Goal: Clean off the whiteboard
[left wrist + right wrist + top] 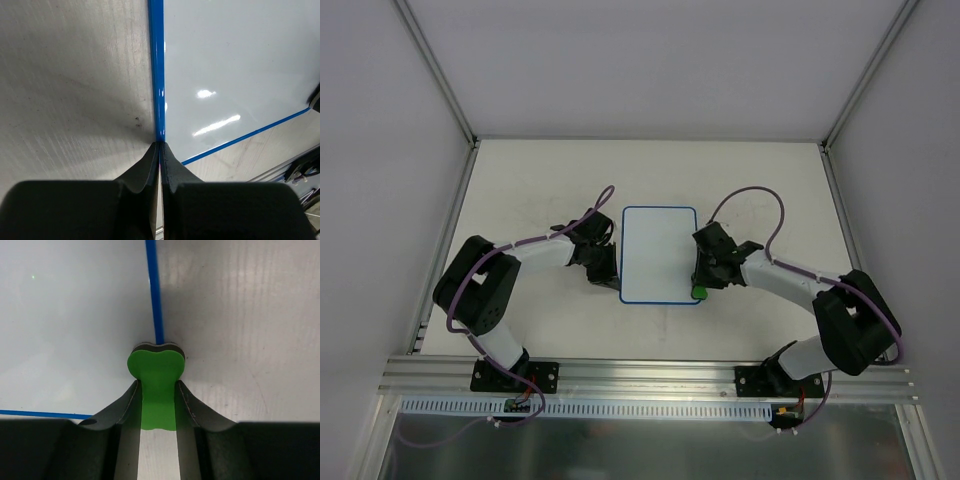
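Left gripper [159,148], jaws together, touches the whiteboard [235,65] rim at its tips. Right gripper [157,386], clamped on the eraser [156,365]: carry it rightward off the board, set it down on the table.

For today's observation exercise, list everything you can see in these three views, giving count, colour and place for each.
whiteboard: one, white with blue rim, no marks visible, flat at mid-table
eraser: one, green, at the board's near right corner
table: one, white, smudged, under everything
rail: one, silver, along the table's near edge
cables: two, purple, one along each arm
arms: two, black and white, either side of the board
left gripper: black, shut on the board's left rim
right gripper: black, shut on the eraser
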You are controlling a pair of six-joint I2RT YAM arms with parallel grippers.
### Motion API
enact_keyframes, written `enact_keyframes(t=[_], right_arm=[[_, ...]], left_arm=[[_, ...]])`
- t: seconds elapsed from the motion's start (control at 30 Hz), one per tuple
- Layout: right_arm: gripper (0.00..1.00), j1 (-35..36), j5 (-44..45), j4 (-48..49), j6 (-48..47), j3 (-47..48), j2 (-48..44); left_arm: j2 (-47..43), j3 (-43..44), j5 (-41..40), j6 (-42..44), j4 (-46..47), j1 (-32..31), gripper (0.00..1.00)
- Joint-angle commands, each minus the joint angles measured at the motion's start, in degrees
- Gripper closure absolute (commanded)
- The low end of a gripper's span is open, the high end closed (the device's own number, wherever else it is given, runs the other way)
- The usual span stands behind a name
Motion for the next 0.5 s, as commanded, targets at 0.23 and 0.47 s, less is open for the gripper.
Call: enact_keyframes(t=[0.23,0.47], right_arm=[[1.0,-2.93,5.51,-7.55,-3.55,-1.29,-7.1],[1.0,-9.51,11.42,-12.49,-8.38,-0.85,-14.94]], left_arm=[[-0.23,-1.79,-4.23,1.13,-4.27,0.55,1.0],[-1.63,-1.26,-3.88,1.04,-4.36,0.72,1.0]])
